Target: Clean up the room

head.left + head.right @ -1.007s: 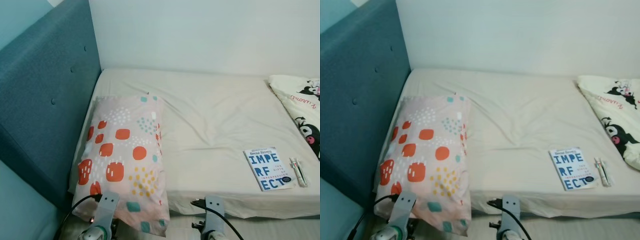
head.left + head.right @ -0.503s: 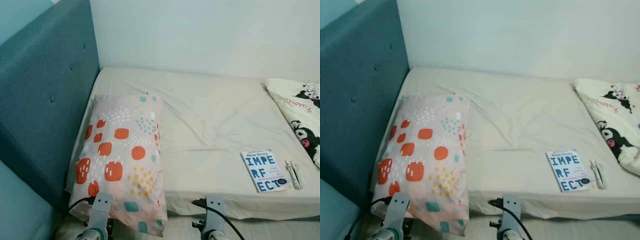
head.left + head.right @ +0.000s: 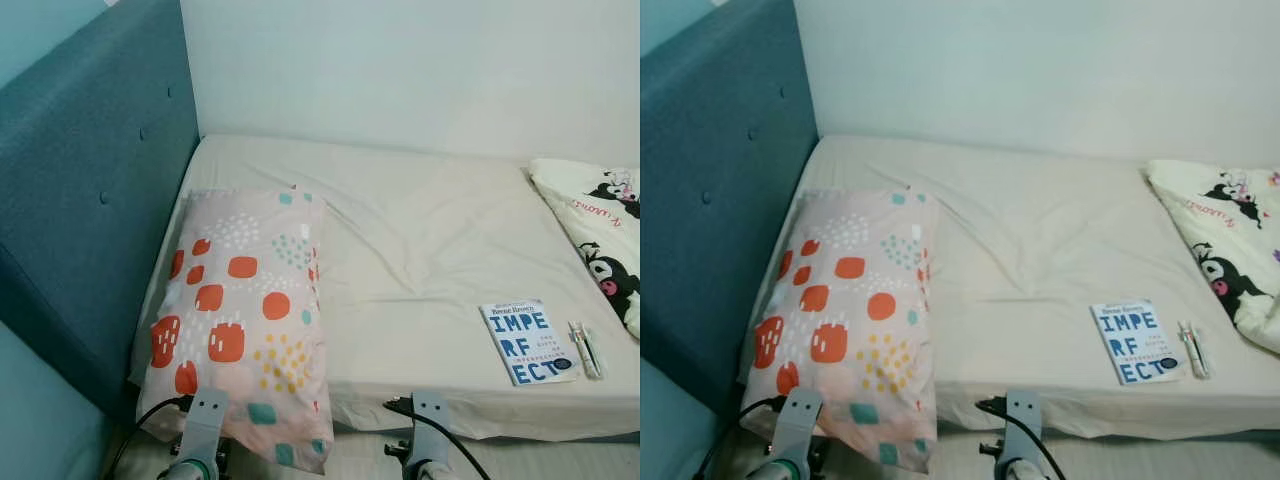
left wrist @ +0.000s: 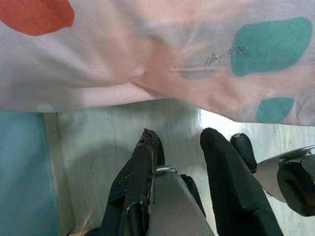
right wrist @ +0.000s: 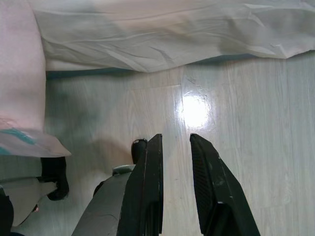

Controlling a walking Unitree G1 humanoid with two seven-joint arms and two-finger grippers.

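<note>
While pillow [image 3: 240, 320] overhangs bed [image 3: 430, 230] edge | book [image 3: 527, 342] near front edge

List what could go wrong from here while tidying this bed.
1. The patterned pillow overhangs the bed's near edge by the left gripper; a clumsy tug could drop it on the floor.
2. The pens lie beside the book near the mattress edge; lifting the book carelessly may roll them off.
3. Both grippers hang well above the floor, the right gripper in front of the sheet, so moving them forward may snag it.
</note>
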